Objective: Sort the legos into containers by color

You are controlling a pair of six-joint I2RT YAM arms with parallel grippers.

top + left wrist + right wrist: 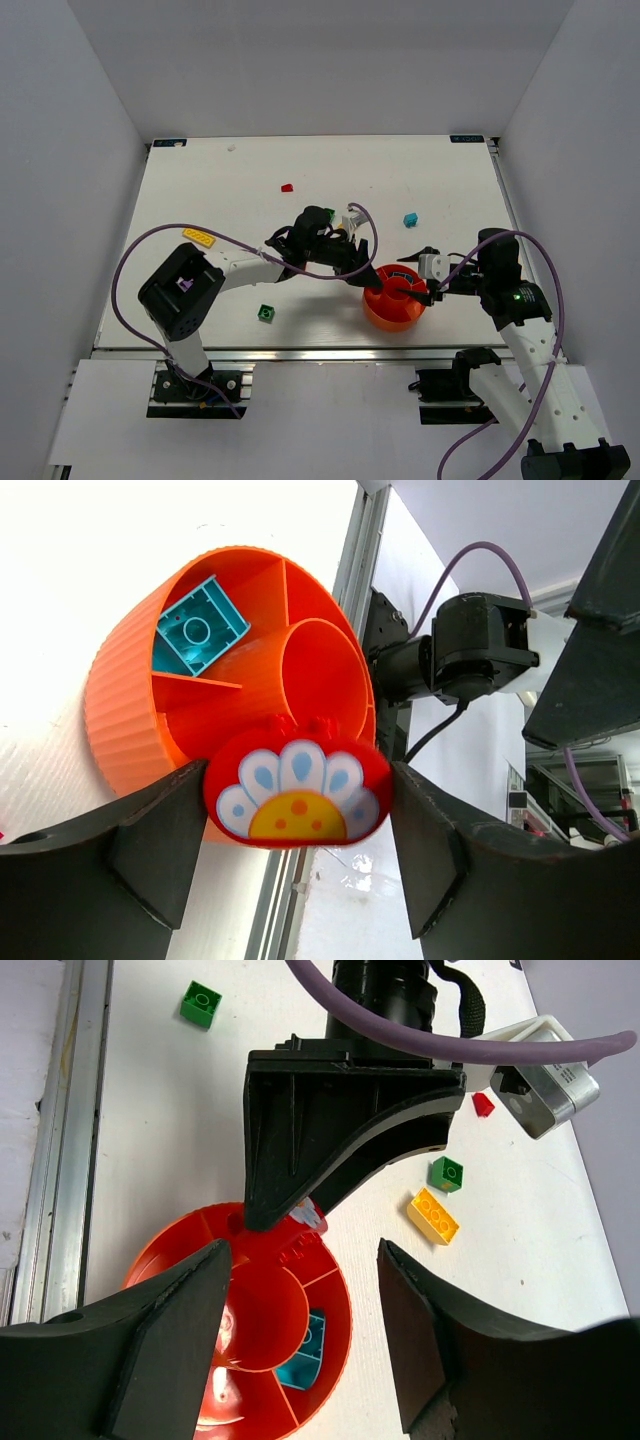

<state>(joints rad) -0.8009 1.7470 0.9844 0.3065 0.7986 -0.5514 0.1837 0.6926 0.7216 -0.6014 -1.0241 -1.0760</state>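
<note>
The round orange-red tray stands at the front right of the table. My left gripper is opening around a red rounded lego with a printed white, blue and yellow fan, just above the tray's rim. A cyan brick lies in one wedge compartment and also shows in the right wrist view. My right gripper is open and empty, its fingers spread above the tray. The red piece shows under the left fingers.
Loose on the table are a green brick, a flat yellow plate, a small red piece and a cyan brick. Another green brick and a yellow brick lie beside the left arm. The table's metal front rail is close.
</note>
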